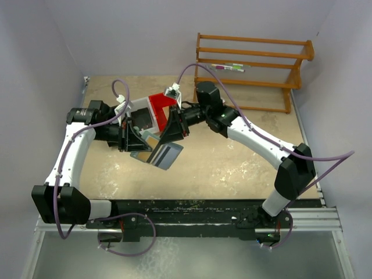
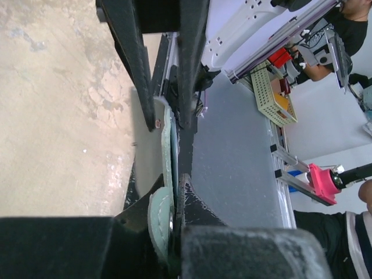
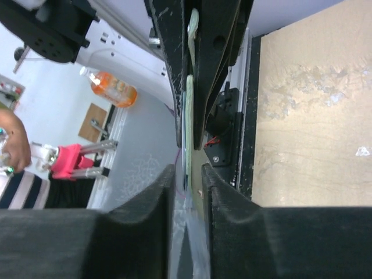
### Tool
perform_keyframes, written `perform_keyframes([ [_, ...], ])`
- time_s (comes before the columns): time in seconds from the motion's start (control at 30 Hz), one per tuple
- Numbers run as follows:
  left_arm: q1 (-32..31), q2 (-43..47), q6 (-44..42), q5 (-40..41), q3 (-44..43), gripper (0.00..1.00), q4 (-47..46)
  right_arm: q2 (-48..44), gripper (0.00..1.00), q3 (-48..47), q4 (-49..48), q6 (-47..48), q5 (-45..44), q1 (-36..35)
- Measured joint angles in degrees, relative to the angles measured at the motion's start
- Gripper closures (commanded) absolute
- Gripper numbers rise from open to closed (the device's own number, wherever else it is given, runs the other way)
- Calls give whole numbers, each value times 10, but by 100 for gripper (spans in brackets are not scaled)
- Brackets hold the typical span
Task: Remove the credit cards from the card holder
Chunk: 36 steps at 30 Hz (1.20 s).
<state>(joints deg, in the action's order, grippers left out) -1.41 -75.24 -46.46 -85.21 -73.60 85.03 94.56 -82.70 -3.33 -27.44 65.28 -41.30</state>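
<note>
The grey-green card holder (image 1: 141,154) is held flat above the table's middle, between both grippers. My left gripper (image 1: 133,142) is shut on its left side; in the left wrist view the holder's green edge (image 2: 167,145) sits pinched between the gripper's (image 2: 173,192) fingers. A grey-blue credit card lies in the holder's right half. My right gripper (image 1: 170,136) is opening around it; in the right wrist view a thin card edge (image 3: 186,168) lies in the narrow gap of the gripper (image 3: 188,177), with the holder's green edge (image 3: 190,99) beyond.
A wooden rack (image 1: 250,81) stands at the back right with a pen (image 1: 229,67) on a rail. A red and white object (image 1: 160,104) and a black flat item (image 1: 141,119) lie just behind the grippers. Grey walls enclose the table.
</note>
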Motion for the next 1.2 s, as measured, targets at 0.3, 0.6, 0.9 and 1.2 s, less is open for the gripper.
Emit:
perform_keyframes([
  [0.3, 23, 6, 162, 28, 10, 100, -118, -78, 42, 79, -56, -25, -182, 49],
  [0.6, 79, 86, 565, 109, 103, 100, -517, -195, 46, 142, -187, -111, -332, 11],
  [0.9, 78, 94, 741, 94, 130, 100, -681, -73, 53, 183, -339, -247, -303, -40],
  [1.2, 78, 124, 825, 76, 142, 100, -762, -47, 57, 186, -393, -301, -269, -40],
])
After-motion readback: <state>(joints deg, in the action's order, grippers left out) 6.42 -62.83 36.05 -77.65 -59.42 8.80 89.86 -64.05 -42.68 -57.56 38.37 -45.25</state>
